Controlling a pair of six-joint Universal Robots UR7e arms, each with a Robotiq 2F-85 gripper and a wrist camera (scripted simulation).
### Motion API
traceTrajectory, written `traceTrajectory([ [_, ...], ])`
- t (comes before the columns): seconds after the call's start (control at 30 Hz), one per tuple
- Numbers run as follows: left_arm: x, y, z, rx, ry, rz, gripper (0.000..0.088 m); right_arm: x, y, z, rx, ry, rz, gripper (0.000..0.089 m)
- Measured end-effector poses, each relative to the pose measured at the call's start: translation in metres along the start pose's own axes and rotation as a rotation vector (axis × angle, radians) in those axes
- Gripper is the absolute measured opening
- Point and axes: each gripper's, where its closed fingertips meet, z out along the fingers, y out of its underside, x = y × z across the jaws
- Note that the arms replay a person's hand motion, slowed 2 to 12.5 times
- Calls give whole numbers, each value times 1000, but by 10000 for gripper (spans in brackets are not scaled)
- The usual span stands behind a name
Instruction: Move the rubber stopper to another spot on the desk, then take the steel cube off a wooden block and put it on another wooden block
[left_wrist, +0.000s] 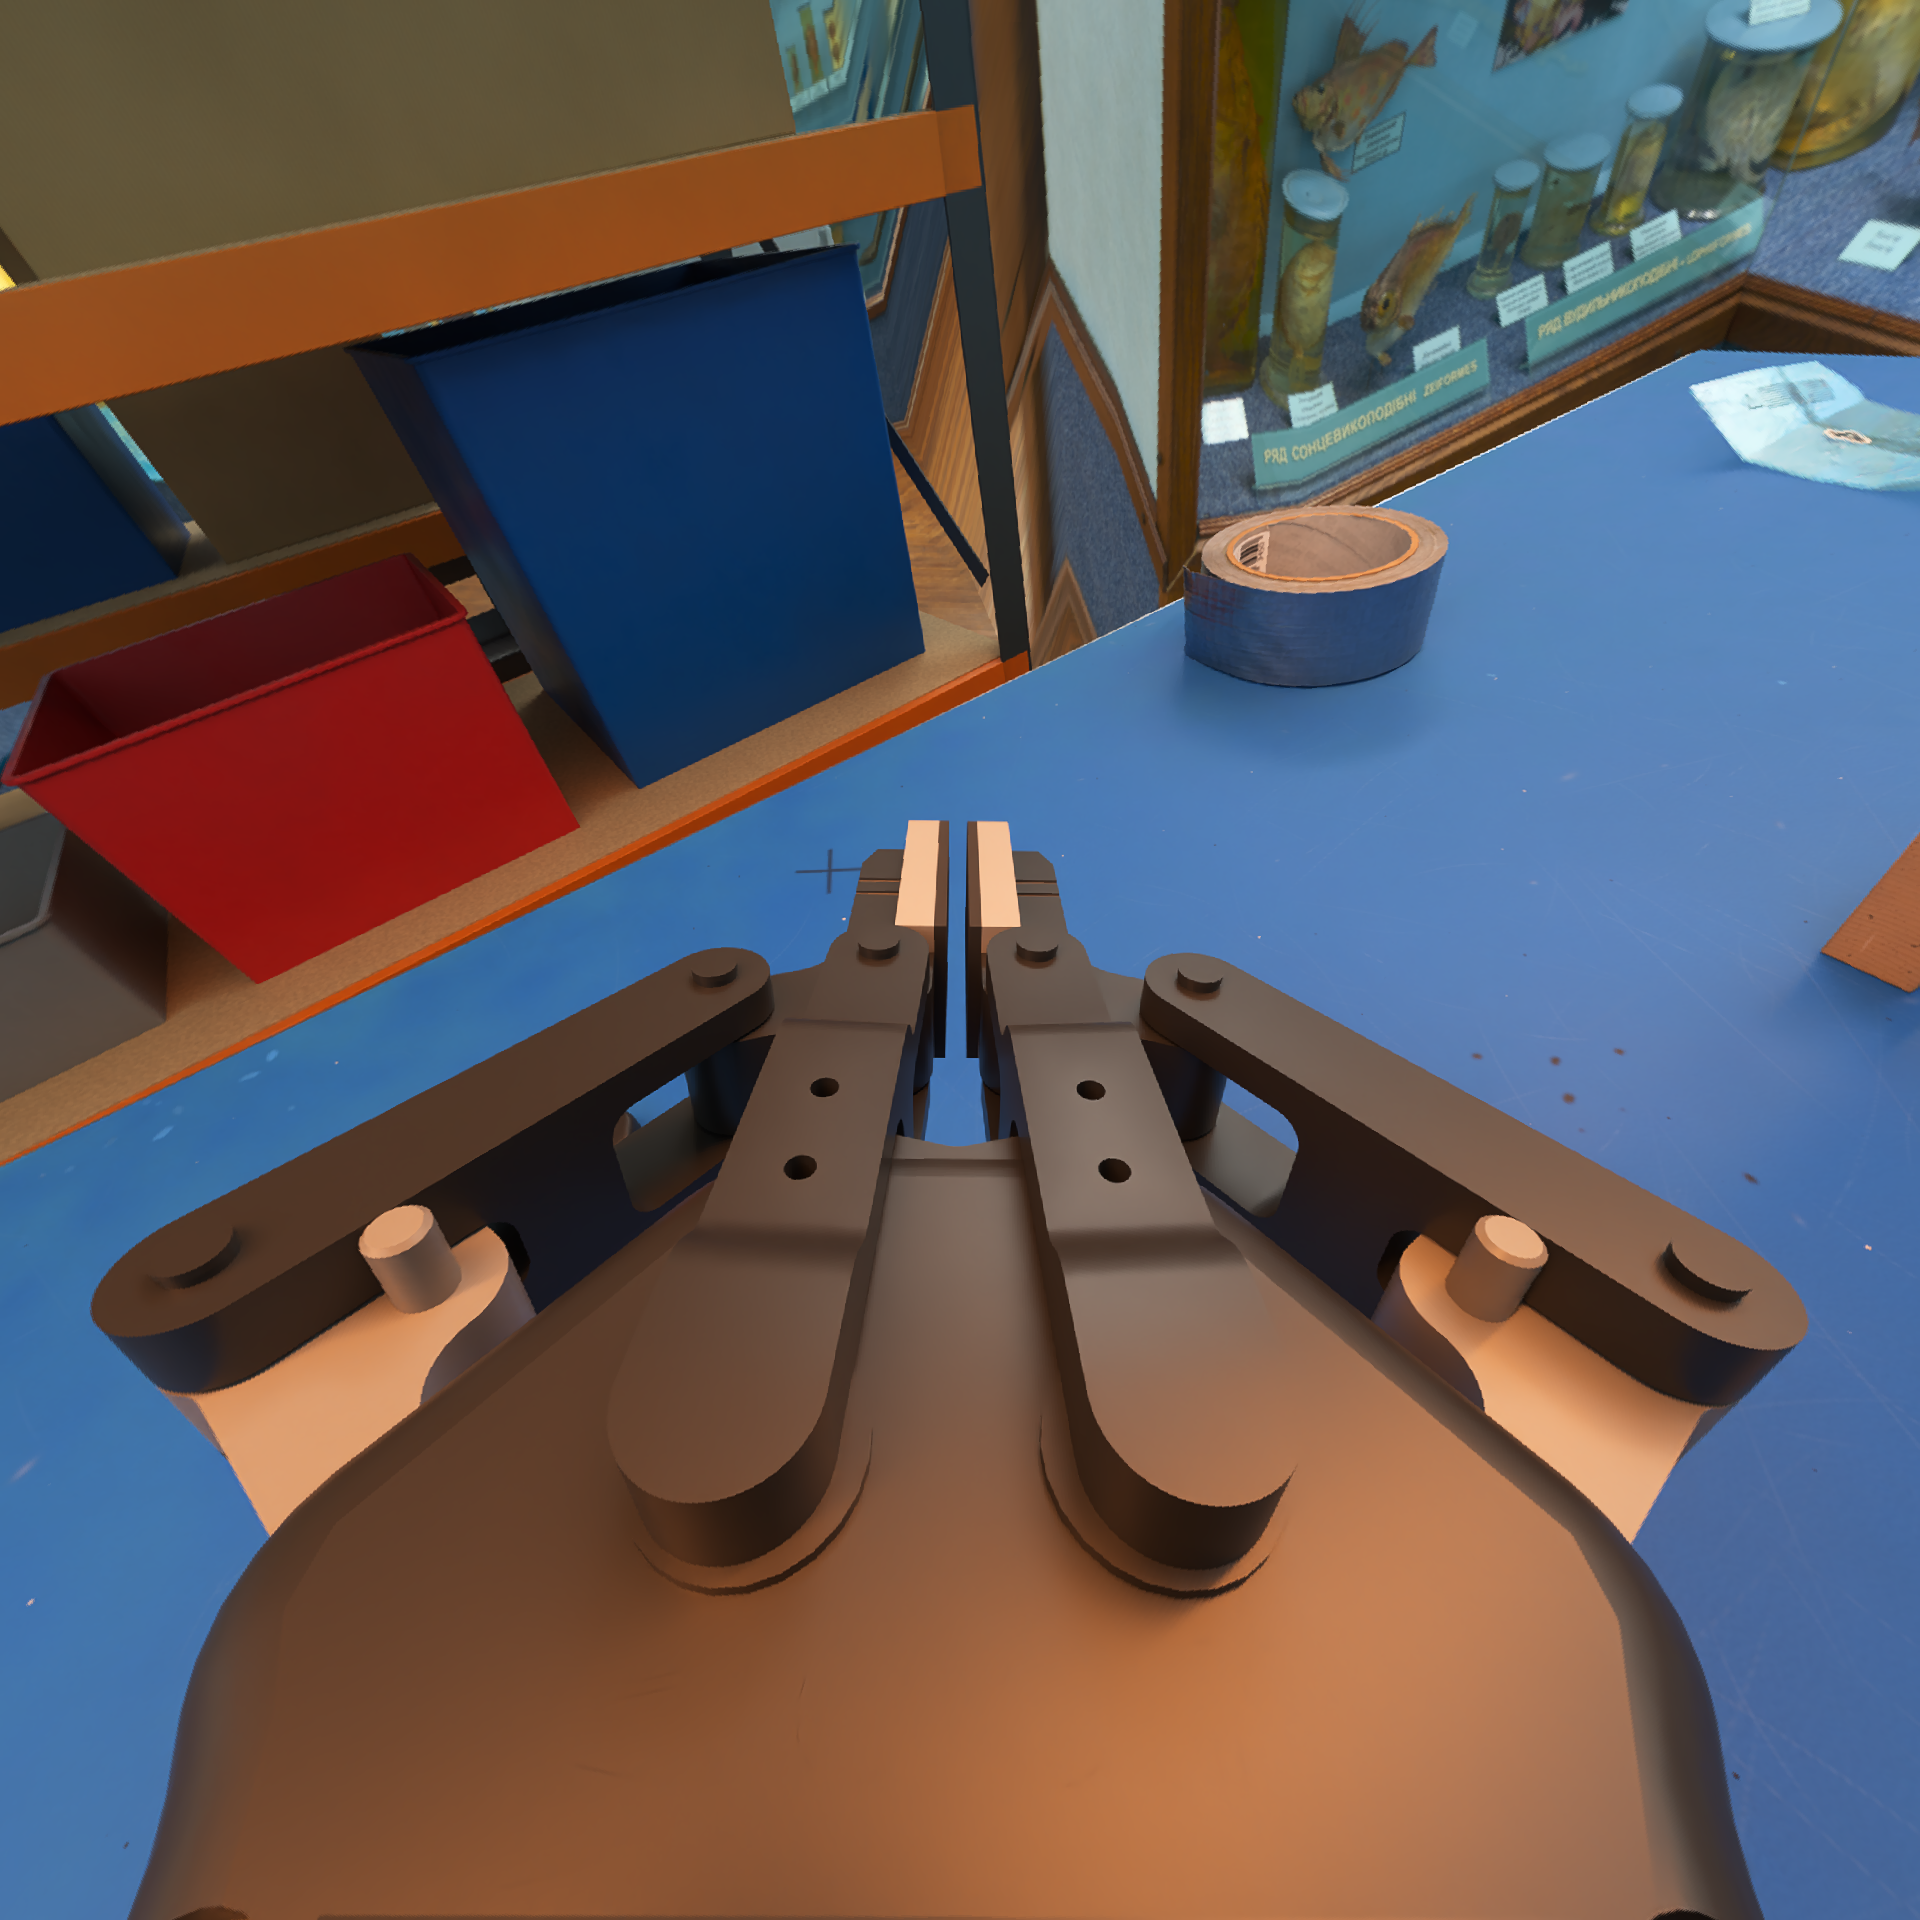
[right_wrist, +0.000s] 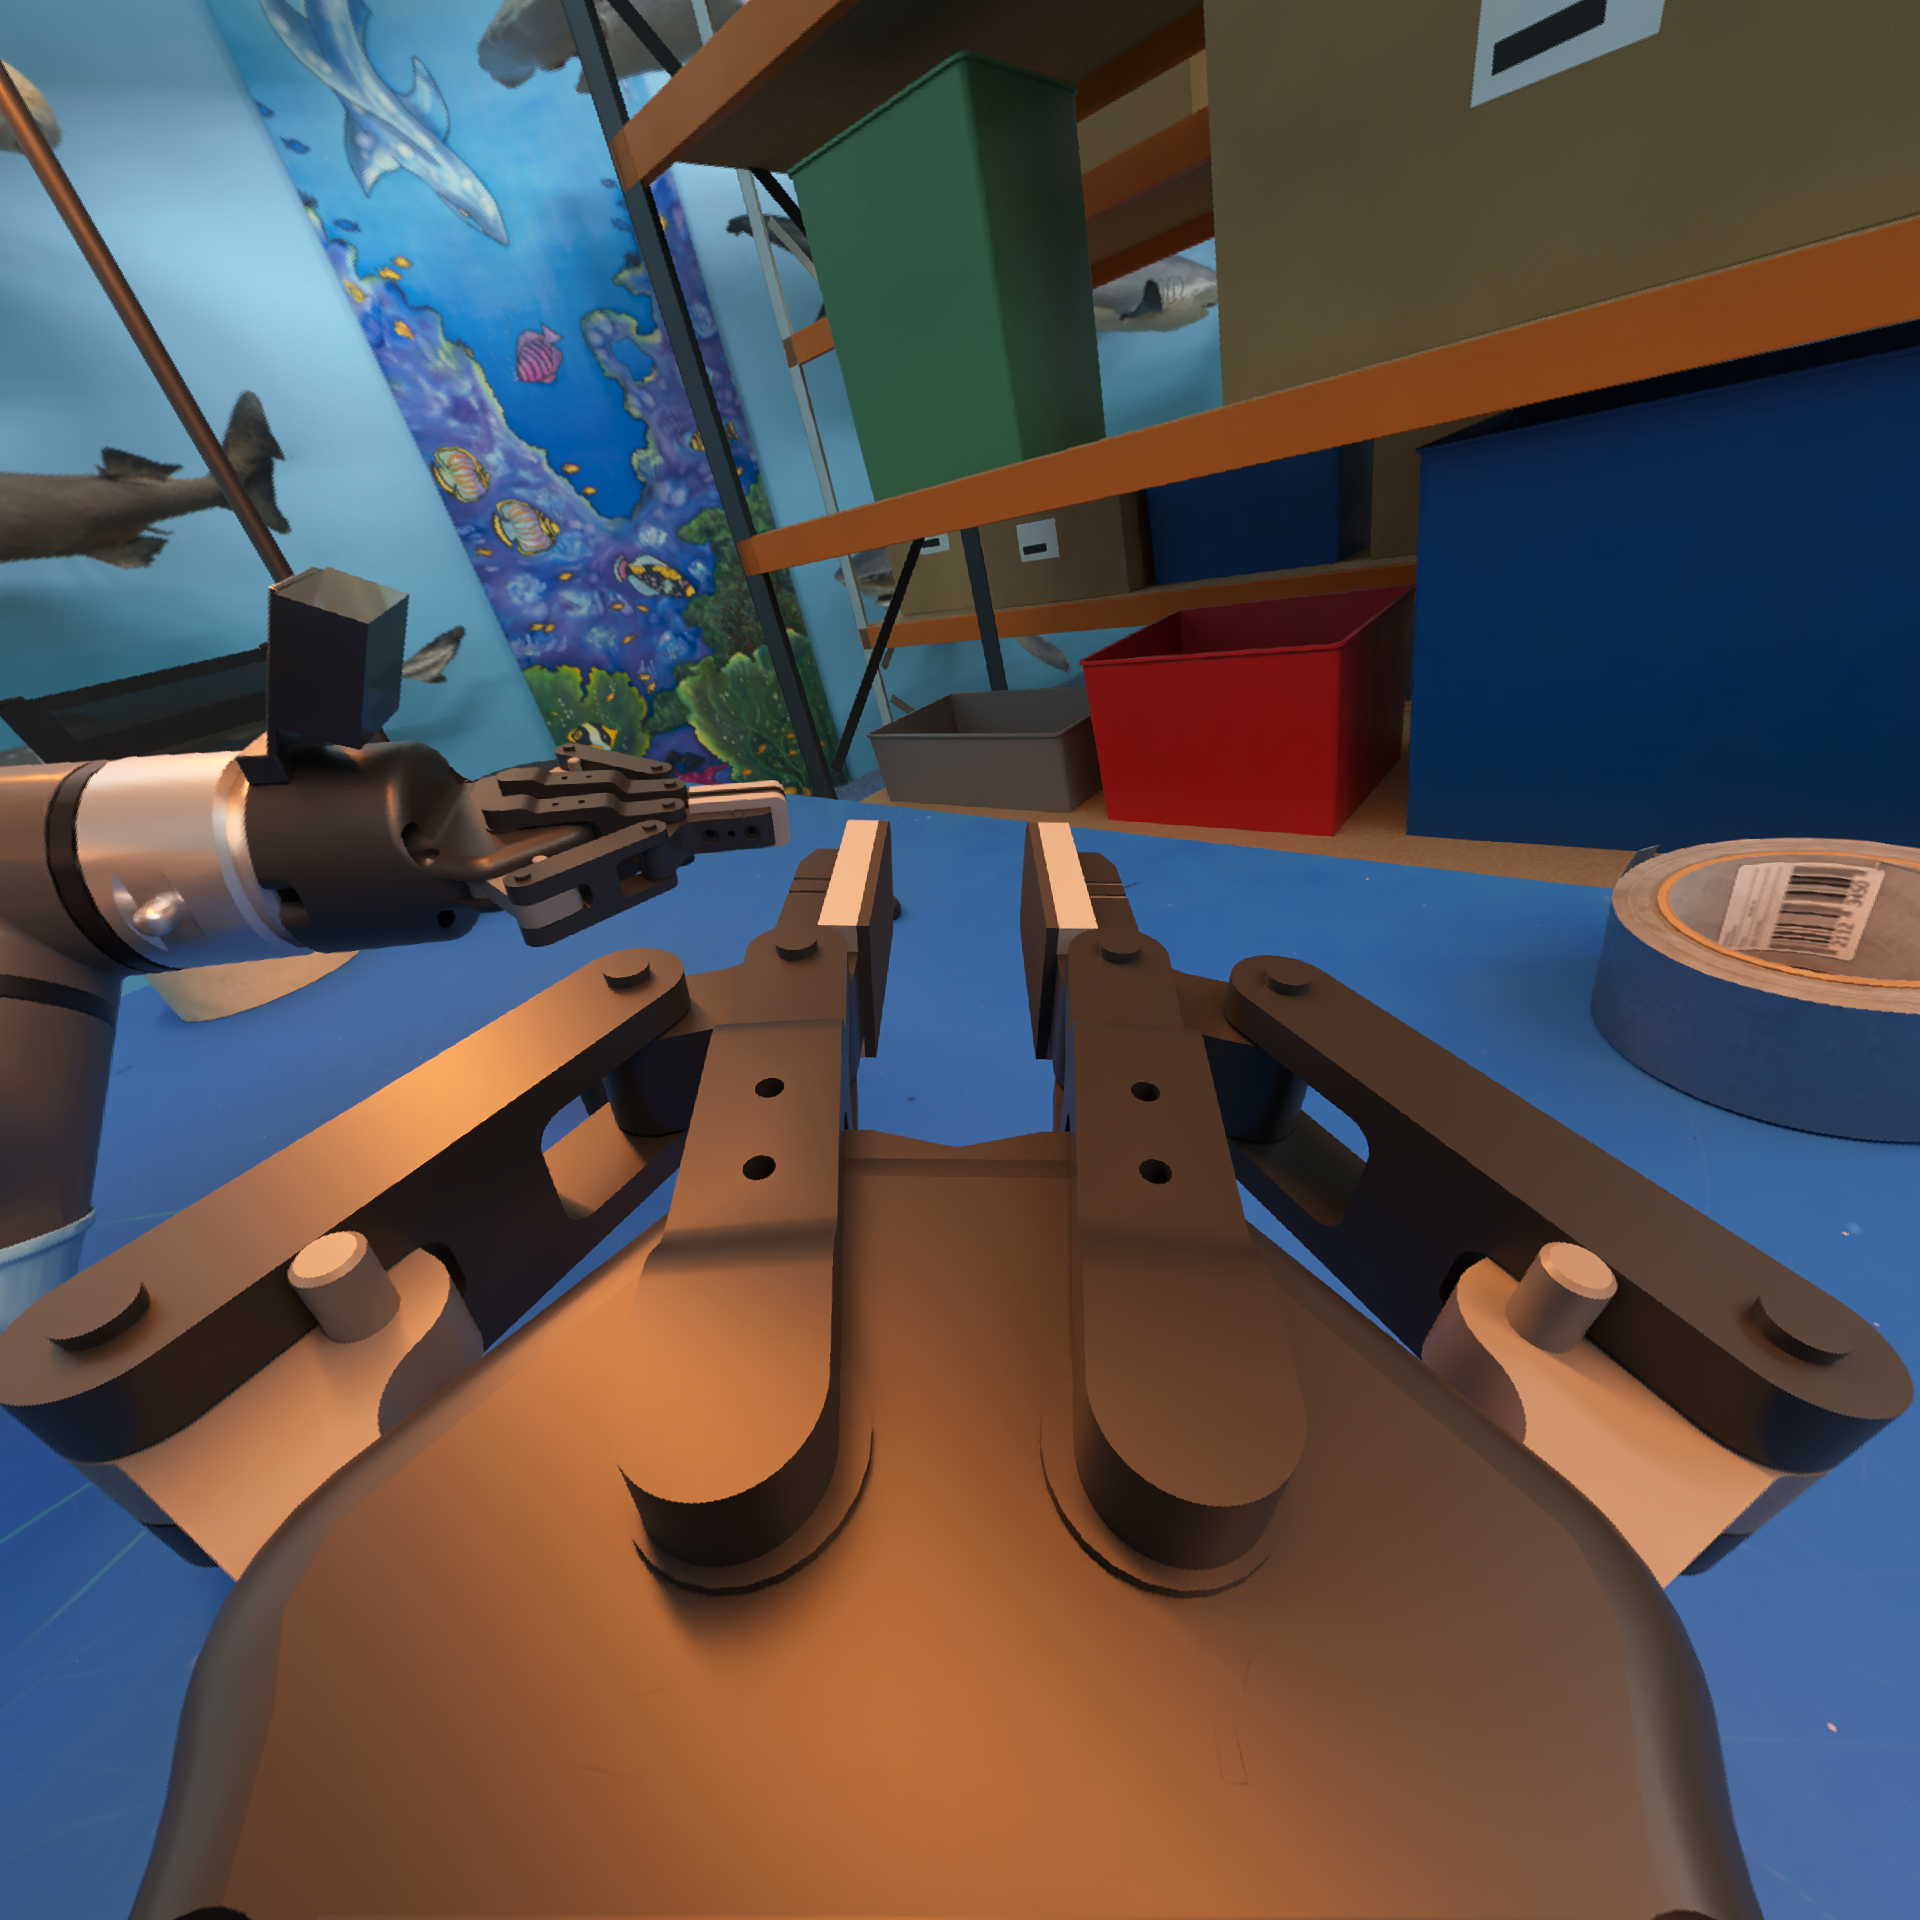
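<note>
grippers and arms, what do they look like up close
The left gripper and right gripper are alike: dark grey two-finger linkages with round pivot pins, pale cream fingertip pads and a broad smooth dark base. In the right wrist view the left gripper shows side-on on a black wrist with a silver ring, a boxy black camera housing on top. No cables show.

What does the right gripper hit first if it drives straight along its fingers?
Probably nothing on the desk. The right gripper is open and empty, with bare blue desk ahead, then the desk edge and the shelf's grey tray and red bin. The tape roll sits off to its right. Depth is unclear.
</note>
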Motion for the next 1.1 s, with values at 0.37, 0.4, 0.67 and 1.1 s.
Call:
traceTrajectory([
  [0.37, -4, 1, 0, 11, -24, 5, 30, 10, 13, 3, -50, 41, -49, 220],
  [0.4, -4, 2, 0, 9, -25, 3, 30, 11, 14, 3, -56, 47, -54, 217],
  [0.67, -5, 3, 0, 3, -18, -22, 31, 15, 19, 4, -81, 59, -64, 206],
  [1.1, -5, -4, -3, 24, -6, -44, 29, 14, 16, 2, -82, 59, -71, 205],
])
